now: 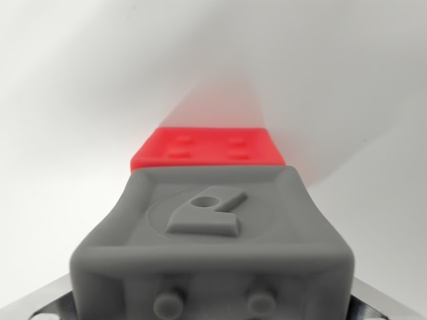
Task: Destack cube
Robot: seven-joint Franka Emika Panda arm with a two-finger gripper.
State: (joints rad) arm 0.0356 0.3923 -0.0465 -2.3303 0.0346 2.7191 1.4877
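A grey cube (213, 227) with a raised emblem on its upper face fills the lower half of the wrist view, very close to the camera. It sits between the two metal finger parts of my gripper (213, 303), which show only at the bottom corners; the fingertips are hidden by the cube. The gripper looks shut on the grey cube. Beyond it lies a red cube (208, 148) on the white surface, its studded top face uncovered. The grey cube hides the red cube's near edge, and I cannot tell whether the two touch.
A plain white surface (80, 100) surrounds the cubes on all sides. A soft shadow and a red reflection fall on it behind the red cube.
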